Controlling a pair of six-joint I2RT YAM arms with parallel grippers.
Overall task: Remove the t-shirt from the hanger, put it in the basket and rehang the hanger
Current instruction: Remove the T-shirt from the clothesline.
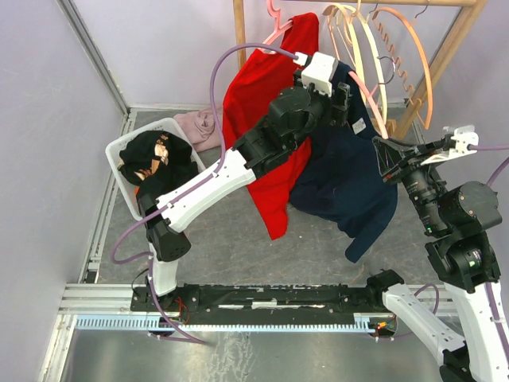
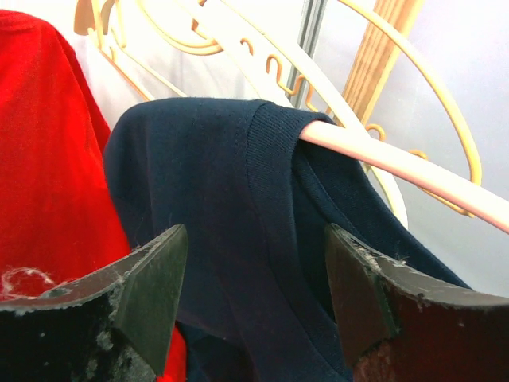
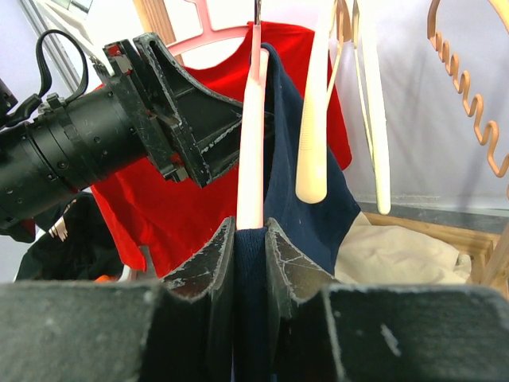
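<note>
- Basket point(image 1: 137, 135), white, sits at the far left of the overhead view with dark clothes in it. A pale pink garment point(image 1: 199, 123) lies on the floor just behind it.
- Red t-shirt point(image 1: 262, 95) hangs from the wooden rack point(image 1: 445, 56), immediately left of the navy t-shirt point(image 1: 350, 183). From above, their lower parts overlap.
- Left gripper point(image 2: 254, 263) is up at the navy t-shirt's shoulder. Its fingers point(image 2: 151, 278) stand well apart, one on each side of the fabric just below the collar band. Navy cloth fills the space ahead of the gap. We cannot tell whether either finger touches it.
- Navy t-shirt is on the pink hanger point(image 2: 398, 163). In the left wrist view the collar wraps over the hanger arm, which runs out bare to the right. From above, the shirt's body droops low, with its hem trailing toward the right arm.
- Right gripper point(image 3: 250, 239) has its fingers drawn together on a fold of the navy cloth, directly under the lower end of the pink hanger arm. That arm comes down to the top of the narrow gap. We cannot tell whether the hanger tip itself is pinched too.
- Empty hangers point(image 1: 398, 48), peach and cream, hang on the rack to the right of the navy t-shirt.
</note>
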